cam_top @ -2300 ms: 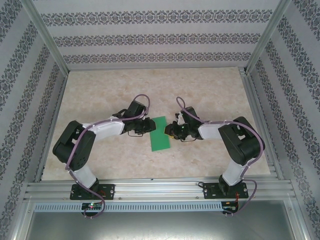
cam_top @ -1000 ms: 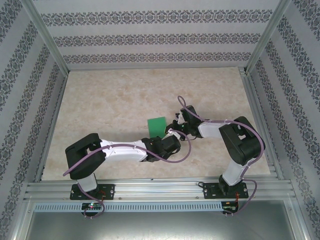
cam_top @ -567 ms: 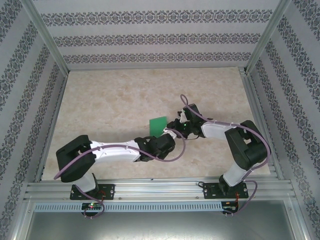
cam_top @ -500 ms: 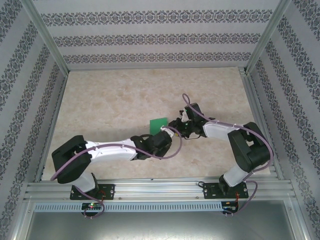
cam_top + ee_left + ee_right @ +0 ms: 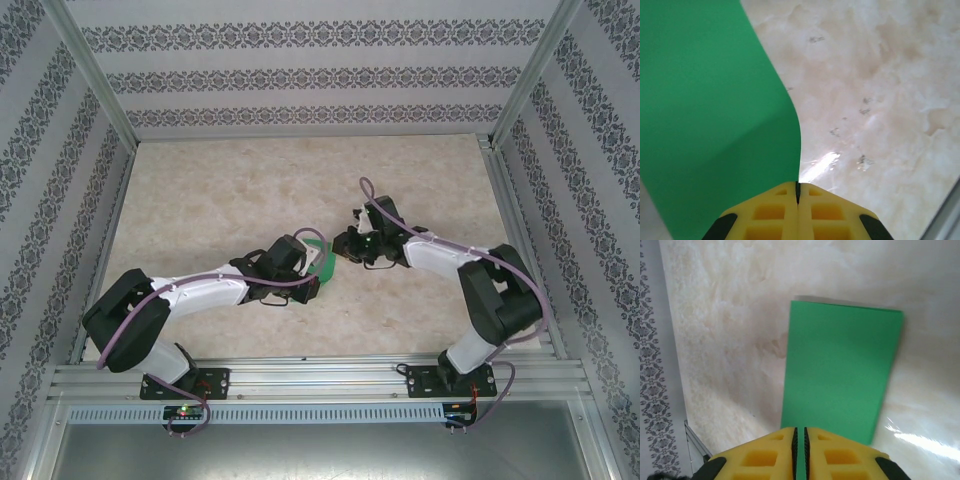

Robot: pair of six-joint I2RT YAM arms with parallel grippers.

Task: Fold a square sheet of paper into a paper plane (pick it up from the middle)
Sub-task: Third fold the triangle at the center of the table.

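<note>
Left end effector [image 5: 798,189] on green paper [image 5: 705,100]

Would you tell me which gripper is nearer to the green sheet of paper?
The left one: only that one grips it. The left gripper is shut on one edge of the square sheet of paper; the right gripper is still closing and holds nothing.

A beige, marble-veined table top [image 5: 250,190] lies inside a box of walls. The back wall [image 5: 320,75] and the side walls [image 5: 45,180] carry pale wallpaper with dark ornamental bands. Slanted aluminium posts [image 5: 95,80] stand at the rear corners. Ribbed aluminium rails [image 5: 320,378] run along the near edge above a grey metal panel [image 5: 320,450]. A bright glare [image 5: 822,165] glints on the glossy surface.
</note>
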